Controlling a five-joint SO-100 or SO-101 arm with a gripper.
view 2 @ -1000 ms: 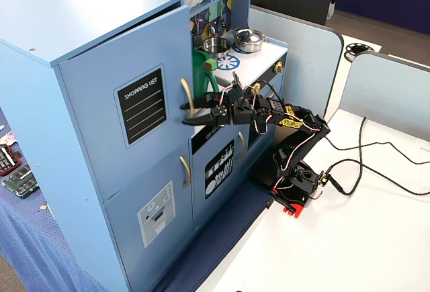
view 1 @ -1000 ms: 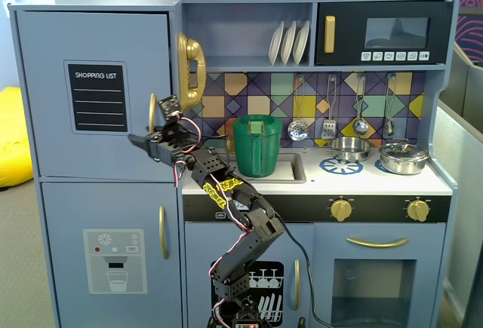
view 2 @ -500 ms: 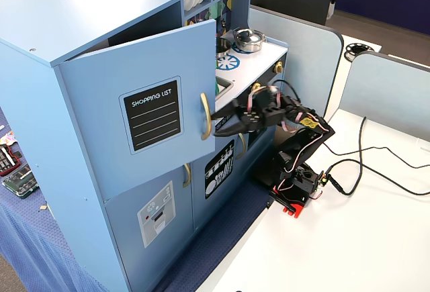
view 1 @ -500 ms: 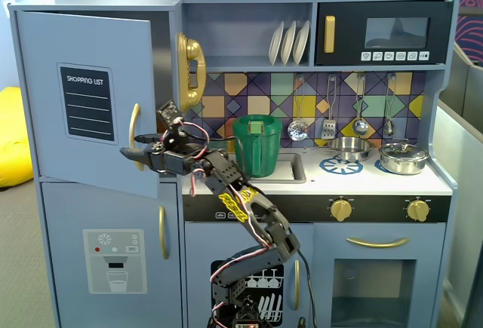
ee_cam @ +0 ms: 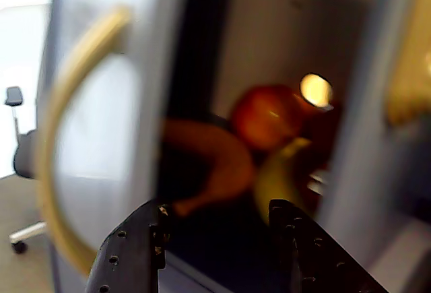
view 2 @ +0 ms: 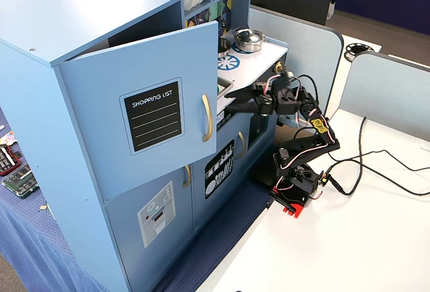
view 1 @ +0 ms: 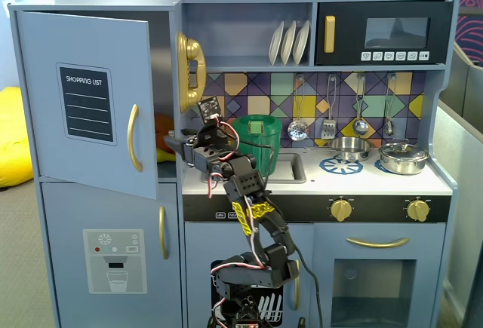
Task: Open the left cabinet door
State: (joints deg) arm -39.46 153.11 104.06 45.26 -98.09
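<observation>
The pale blue chalkboard-panelled left cabinet door (view 1: 87, 102) stands ajar; light, stiff, hinged, it is best hooked behind its curved gold handle (view 1: 133, 138). The black gripper (ee_cam: 215, 215) has its fingers spread, empty.

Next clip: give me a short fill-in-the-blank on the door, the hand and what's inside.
1. The left cabinet door stands partly ____.
2. The black panel on it reads "SHOPPING ____".
3. The hand is open and holds ____.
4. The door's curved handle is coloured ____.

Missing words: open; LIST; nothing; gold
</observation>
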